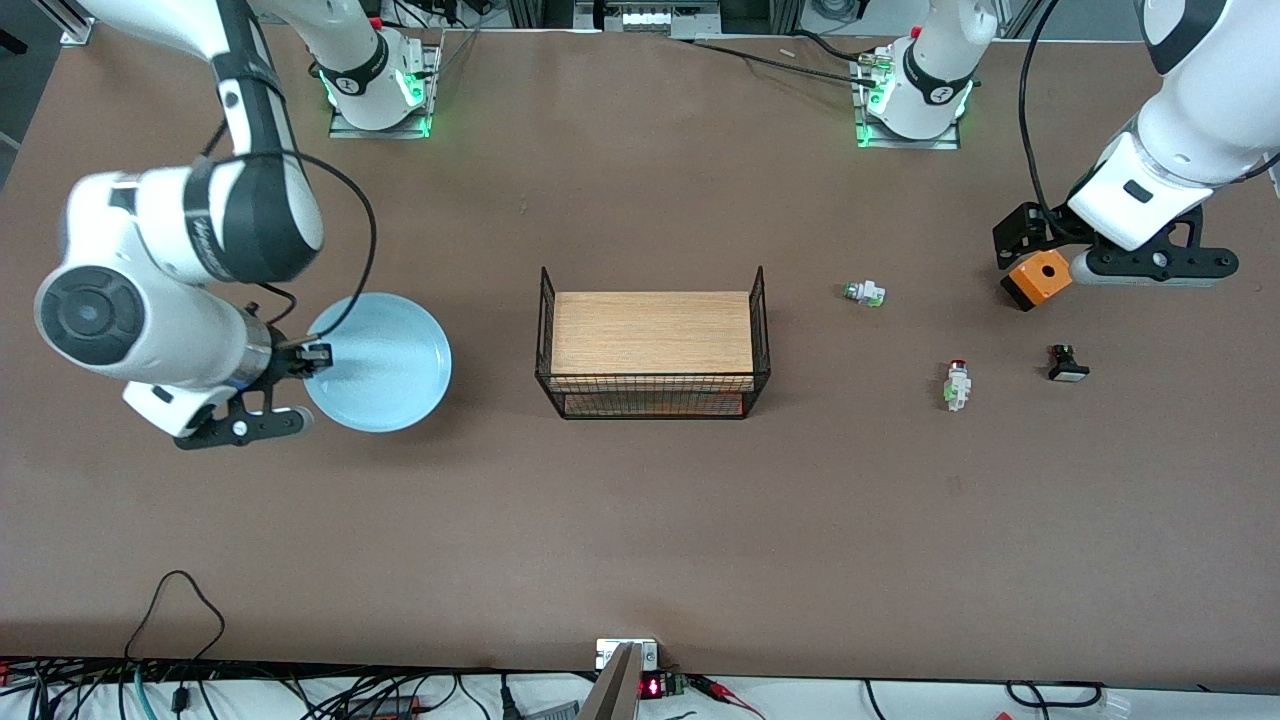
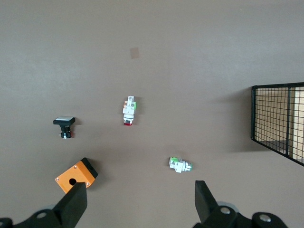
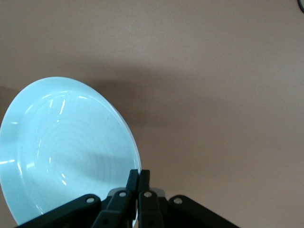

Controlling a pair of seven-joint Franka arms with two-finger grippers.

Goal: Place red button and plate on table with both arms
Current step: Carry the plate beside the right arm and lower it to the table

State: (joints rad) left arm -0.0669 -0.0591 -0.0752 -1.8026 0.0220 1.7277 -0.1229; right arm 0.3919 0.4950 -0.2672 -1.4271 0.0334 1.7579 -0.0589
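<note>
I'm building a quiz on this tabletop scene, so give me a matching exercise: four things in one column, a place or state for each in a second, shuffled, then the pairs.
Things:
1. plate
2. red button
3. left gripper
4. wire rack

Places or states:
A. open, above the orange box
B. mid-table, between the two arms' ends
C. rim pinched by the shut right gripper
D. lying on the table, beside the black button

Pairs: 1-C, 2-D, 3-A, 4-B
</note>
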